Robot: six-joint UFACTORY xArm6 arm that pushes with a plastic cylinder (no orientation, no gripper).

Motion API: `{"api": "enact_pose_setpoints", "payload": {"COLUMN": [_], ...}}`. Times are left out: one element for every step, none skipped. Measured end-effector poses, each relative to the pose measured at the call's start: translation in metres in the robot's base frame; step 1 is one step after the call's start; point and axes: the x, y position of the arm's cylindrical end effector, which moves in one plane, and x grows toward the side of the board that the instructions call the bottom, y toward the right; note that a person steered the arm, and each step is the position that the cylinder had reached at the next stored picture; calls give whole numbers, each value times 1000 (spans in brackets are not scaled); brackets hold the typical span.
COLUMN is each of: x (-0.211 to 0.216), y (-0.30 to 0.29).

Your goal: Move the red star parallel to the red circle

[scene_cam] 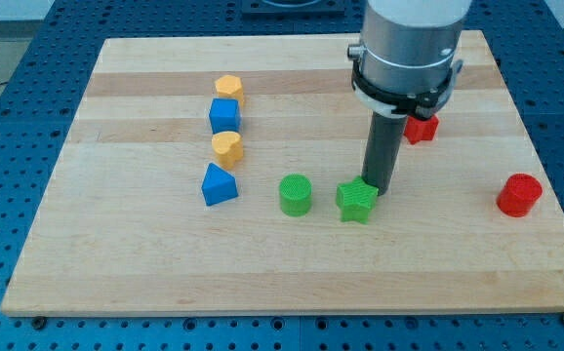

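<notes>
Our arm carries no hand, only a rod; my tip [376, 190] touches the green star [356, 202] near the tabletop [116, 263] middle. The red star [421, 128] sits partly hidden behind our arm, toward the far edge; the red circle [519, 195] lies near the right edge.

My arm's wide grey cylindrical body hangs at the view's top right of centre. From it a straight dark rod points down. My tip [375, 188] sits low at the desk surface.
</notes>
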Motion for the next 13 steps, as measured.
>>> {"api": "enact_pose_setpoints", "payload": {"x": [-38,-84,-125,-127,-95,-86,-88,-49,-16,-3,-17,-91,-116], "y": [23,18,58,79,103,106,114,109,106,100,94,118,210]}}
